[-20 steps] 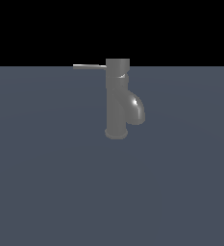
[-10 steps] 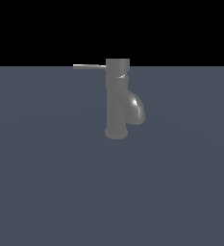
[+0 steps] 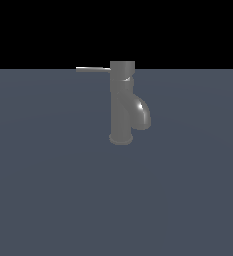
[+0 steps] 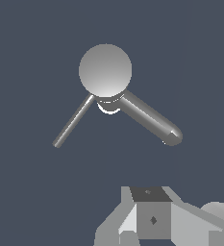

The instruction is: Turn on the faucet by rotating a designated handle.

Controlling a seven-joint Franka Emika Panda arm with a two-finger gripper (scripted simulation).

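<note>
The dull grey faucet (image 3: 122,105) stands upright on a flat blue-grey surface, its short curved spout (image 3: 140,114) bulging toward the exterior view's right. The handle (image 3: 93,69), a thin straight rod, sticks out level from the top cap toward the exterior view's left. From above, the wrist view shows the round faucet cap (image 4: 105,69), the handle rod (image 4: 73,121) and the thick spout (image 4: 149,117) spreading out from it. Only part of my gripper (image 4: 152,214) shows at that picture's edge, apart from the faucet and touching nothing. Its fingers are not clearly separable. The arm is out of the exterior view.
The blue-grey surface (image 3: 48,190) stretches flat on all sides of the faucet, with a black background behind it. No other objects show in either view.
</note>
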